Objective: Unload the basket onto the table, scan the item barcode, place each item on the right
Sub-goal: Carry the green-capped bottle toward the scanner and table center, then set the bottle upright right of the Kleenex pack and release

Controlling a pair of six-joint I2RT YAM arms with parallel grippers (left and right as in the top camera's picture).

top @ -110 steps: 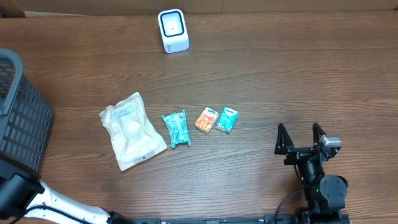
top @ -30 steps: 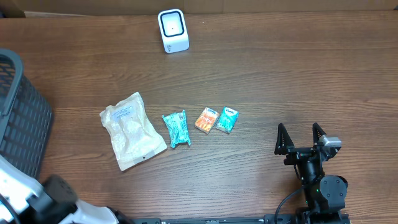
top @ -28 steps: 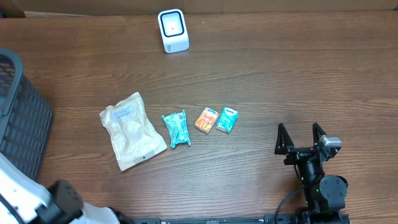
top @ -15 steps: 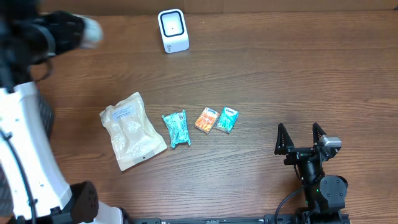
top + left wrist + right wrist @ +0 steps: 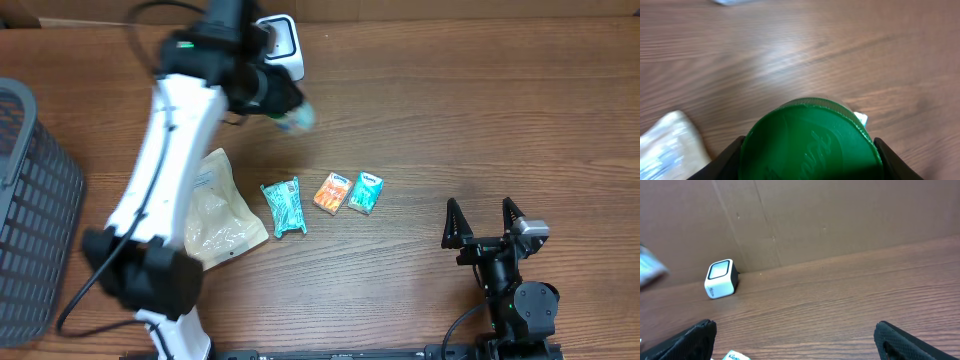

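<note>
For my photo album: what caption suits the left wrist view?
Green-lidded container held between the jaws over the wooden table, clear packet at lower left.

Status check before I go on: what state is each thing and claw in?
Left claw: shut on green-lidded container
Right claw: open, empty
Scanner: upright, partly hidden by left arm
White pouch: flat, partly hidden by left arm
Teal packet: flat, untouched
Orange pack: flat
Teal pack: flat, beside orange pack
Basket: upright, contents hidden

Mock shop checkout on lab bench: wood-grain table point(image 5: 480, 120), white barcode scanner point(image 5: 720, 278), grey mesh basket point(image 5: 30, 230), small retail packets point(image 5: 333, 192), cardboard backdrop point(image 5: 840, 215).
</note>
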